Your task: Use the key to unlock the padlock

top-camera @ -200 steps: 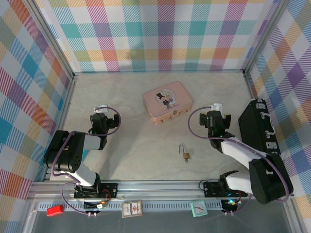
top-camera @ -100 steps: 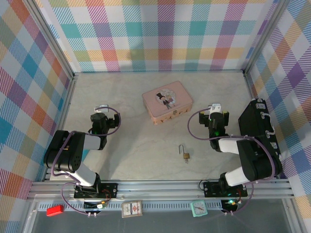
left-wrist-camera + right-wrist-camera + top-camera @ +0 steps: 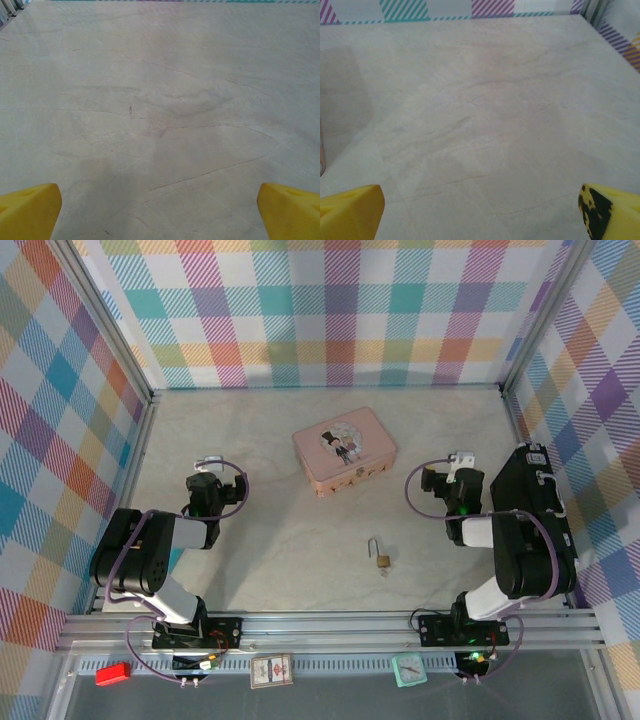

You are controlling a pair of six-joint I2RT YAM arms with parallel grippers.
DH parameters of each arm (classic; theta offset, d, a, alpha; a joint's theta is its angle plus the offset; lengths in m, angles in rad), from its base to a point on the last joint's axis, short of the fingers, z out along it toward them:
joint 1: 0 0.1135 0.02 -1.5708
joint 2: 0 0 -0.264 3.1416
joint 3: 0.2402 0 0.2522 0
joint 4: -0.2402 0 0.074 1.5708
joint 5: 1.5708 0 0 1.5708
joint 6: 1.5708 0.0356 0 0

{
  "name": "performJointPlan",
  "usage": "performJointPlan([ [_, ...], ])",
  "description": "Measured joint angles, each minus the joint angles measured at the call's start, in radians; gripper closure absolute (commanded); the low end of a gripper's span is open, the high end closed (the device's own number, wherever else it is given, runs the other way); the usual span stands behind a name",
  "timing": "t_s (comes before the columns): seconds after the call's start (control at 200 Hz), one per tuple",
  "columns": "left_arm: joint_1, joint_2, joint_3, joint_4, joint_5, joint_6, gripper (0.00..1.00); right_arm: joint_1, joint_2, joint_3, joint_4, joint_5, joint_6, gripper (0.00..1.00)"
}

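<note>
Top external view: a pale marbled table [image 3: 270, 530] is seen, walled in by plaid panels [image 3: 330, 310]. A pink tin [image 3: 344, 450] is set near the middle, a little toward the far wall. A black case [image 3: 528, 480] is laid along the right wall, partly covered by the right arm. On the near rail, a red tag [image 3: 112, 673], a small card [image 3: 271, 670] and a teal clock [image 3: 408, 670] are lined up.

The tin's lid is closed, and so is the case; what is inside either cannot be told.

The padlock [image 3: 381, 560] is found flat on bare table, on the near side of the tin and well apart from it. It is placed between the two arms, closer to the right one. Its long axis is run roughly from near to far. The silver shackle is pointed toward the far wall and leaned slightly left, and the brass body is turned toward the arm bases. A tiny dark sliver, taken for the key [image 3: 384, 571], is seen touching the body's near end. Whether it is seated in the lock cannot be told.

The left gripper [image 3: 160, 212] is released, its yellow fingertips [image 3: 27, 210] spread wide over bare table. The right gripper [image 3: 480, 212] is likewise released and spread wide, just beside the case.
</note>
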Motion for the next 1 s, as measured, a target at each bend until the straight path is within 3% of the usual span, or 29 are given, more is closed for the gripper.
performJointPlan([
  [1.0, 0.0, 0.0, 0.0, 0.0, 0.0, 0.0, 0.0, 0.0, 0.001, -0.001, 0.009, -0.034, 0.019, 0.01],
])
